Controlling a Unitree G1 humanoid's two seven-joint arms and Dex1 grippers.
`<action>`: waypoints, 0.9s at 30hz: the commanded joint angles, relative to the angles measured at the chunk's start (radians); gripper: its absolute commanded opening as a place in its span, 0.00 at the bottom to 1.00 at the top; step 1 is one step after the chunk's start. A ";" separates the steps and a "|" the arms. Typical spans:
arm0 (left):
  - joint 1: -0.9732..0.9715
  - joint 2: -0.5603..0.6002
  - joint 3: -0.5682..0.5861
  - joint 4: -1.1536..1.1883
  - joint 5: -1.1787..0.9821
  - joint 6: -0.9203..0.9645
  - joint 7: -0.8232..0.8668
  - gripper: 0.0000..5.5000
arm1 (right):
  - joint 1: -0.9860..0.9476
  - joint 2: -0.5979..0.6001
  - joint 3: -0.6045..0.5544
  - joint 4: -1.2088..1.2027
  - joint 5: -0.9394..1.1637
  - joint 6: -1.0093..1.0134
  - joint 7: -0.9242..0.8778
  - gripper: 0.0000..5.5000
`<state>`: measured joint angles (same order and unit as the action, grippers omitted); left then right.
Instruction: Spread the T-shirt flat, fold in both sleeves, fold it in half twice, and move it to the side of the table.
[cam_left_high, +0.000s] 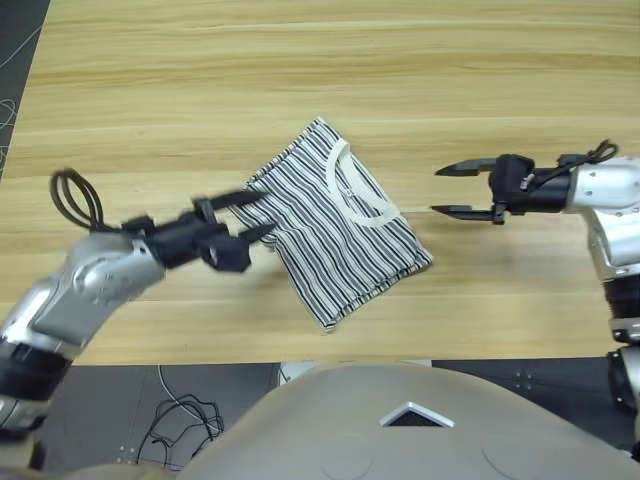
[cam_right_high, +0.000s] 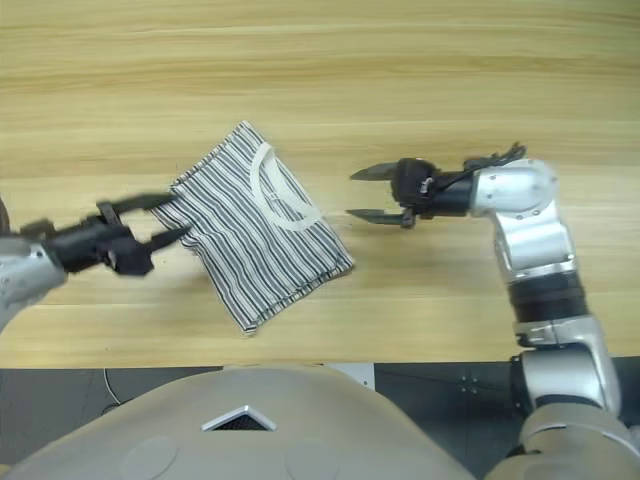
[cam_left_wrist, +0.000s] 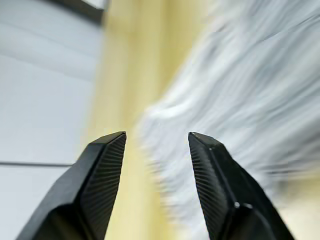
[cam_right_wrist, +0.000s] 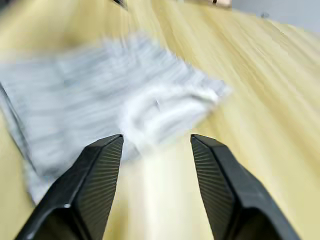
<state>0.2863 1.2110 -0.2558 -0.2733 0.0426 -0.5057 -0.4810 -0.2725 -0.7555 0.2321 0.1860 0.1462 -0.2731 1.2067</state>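
The folded striped T-shirt (cam_left_high: 345, 240) lies on the counter (cam_left_high: 300, 70). The left end effector (cam_left_high: 268, 210), fingers apart, sits at its edge (contact unclear). The right end effector (cam_left_high: 435, 190) is also spread, near the shirt.

Left pincer (cam_left_high: 266, 212) parted, arm stretched inward, right pincer (cam_left_high: 436, 190) parted, elbow bent, pointing toward the left one

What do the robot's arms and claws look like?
The left arm and right arm are rounded silver shells. The left gripper and right gripper are black, each with two pointed fingers ribbed on the inside. Black cables loop by each wrist.
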 joint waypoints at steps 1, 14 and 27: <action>0.271 0.195 0.083 -0.233 -0.141 0.135 -0.181 0.52 | -0.074 -0.103 0.067 0.172 -0.214 -0.392 0.041 0.57; 0.179 -0.134 -0.039 -0.245 0.101 0.257 -0.226 0.65 | -0.057 0.007 0.182 0.357 -0.403 -0.829 -0.173 0.72; 0.167 -0.261 -0.107 -0.202 0.155 0.244 -0.277 0.65 | -0.074 0.083 0.240 0.415 -0.531 -0.947 -0.410 0.72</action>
<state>0.4483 0.9563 -0.3573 -0.4761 0.1826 -0.2552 -0.7439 -0.3319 -0.6761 0.4544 0.5925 -0.3502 -1.2199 0.8053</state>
